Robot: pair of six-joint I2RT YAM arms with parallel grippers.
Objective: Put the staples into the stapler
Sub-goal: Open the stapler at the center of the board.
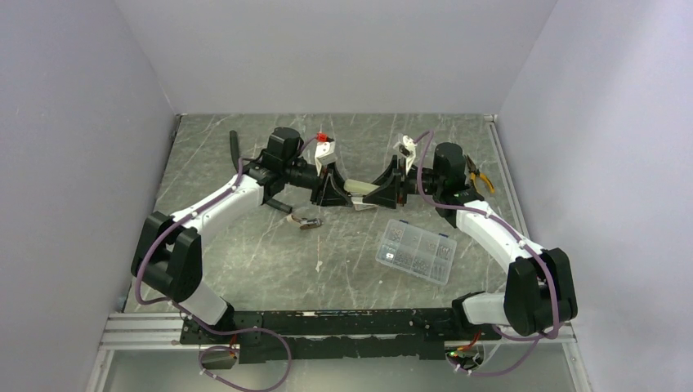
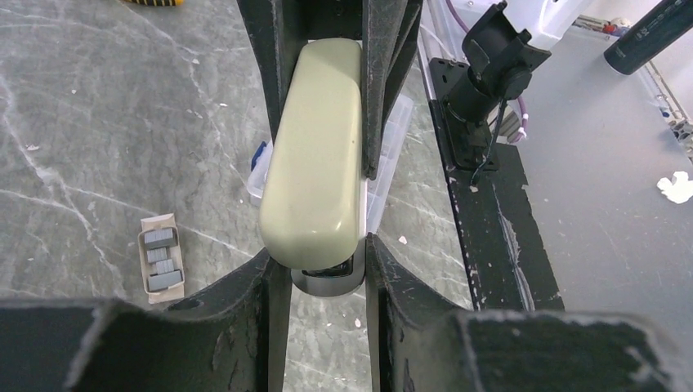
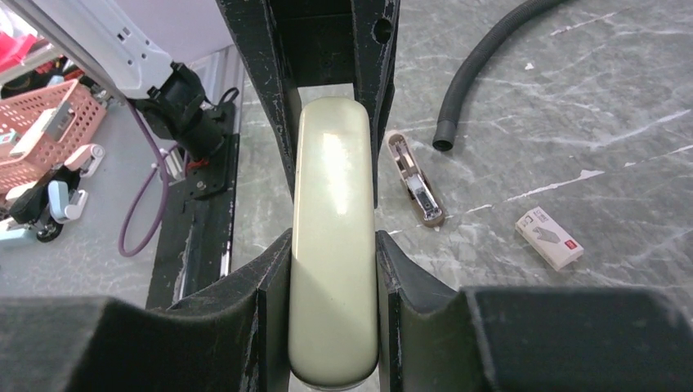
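The olive-grey stapler (image 1: 357, 189) hangs level above the table, held at both ends. My left gripper (image 1: 333, 189) is shut on one end, where the silver base shows under the rounded top (image 2: 319, 147). My right gripper (image 1: 382, 193) is shut on the other end (image 3: 333, 245). In each wrist view the other gripper's fingers (image 2: 270, 49) (image 3: 372, 65) clamp the far end. Grey staple strips lie in a small cardboard tray (image 1: 306, 220) on the table near the left gripper. The tray shows in the left wrist view (image 2: 161, 260).
A clear compartment box of metal bits (image 1: 417, 251) lies front right of the stapler. A small white staple box (image 3: 549, 238) lies on the table. A black hose (image 1: 234, 147) lies at the back left and pliers (image 1: 480, 175) at the back right. A pink basket (image 3: 41, 122) stands off the table.
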